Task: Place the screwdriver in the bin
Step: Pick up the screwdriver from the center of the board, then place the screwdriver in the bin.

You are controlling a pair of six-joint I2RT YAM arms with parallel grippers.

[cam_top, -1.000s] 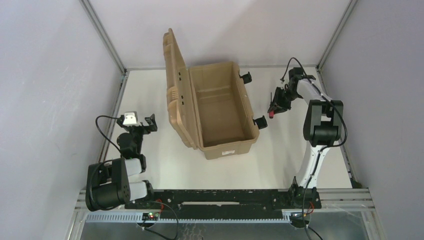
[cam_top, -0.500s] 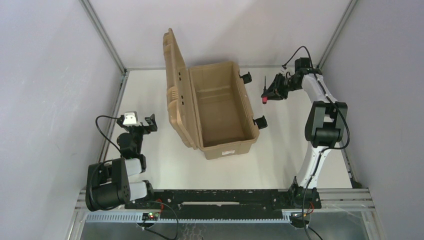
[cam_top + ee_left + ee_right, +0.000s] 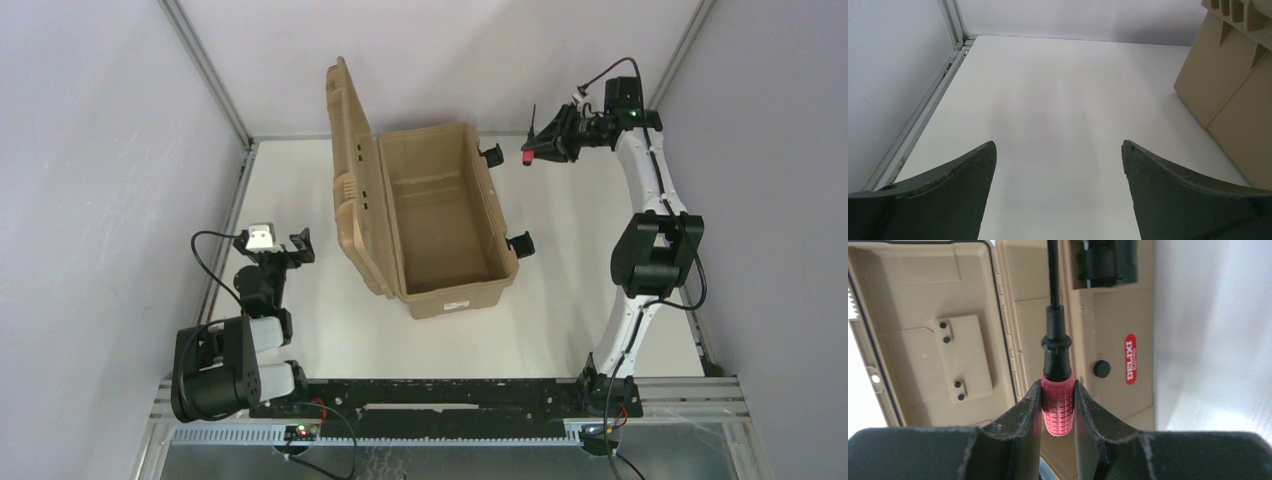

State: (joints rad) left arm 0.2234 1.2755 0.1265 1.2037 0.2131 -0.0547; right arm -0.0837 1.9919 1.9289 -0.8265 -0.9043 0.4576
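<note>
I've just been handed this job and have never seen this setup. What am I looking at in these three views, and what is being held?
Two robot arms are bolted at the near edge of a white table. The wide view comes from a fixed camera above and behind them. The other two come from a camera on each wrist, looking past its own fingers. On the table stands a tan bin with its lid open and upright, and nothing visible inside. The right gripper is shut on the screwdriver, pinching its pink handle, off to the bin's right and not yet over it. The left gripper is open and empty, left of the bin.
</note>
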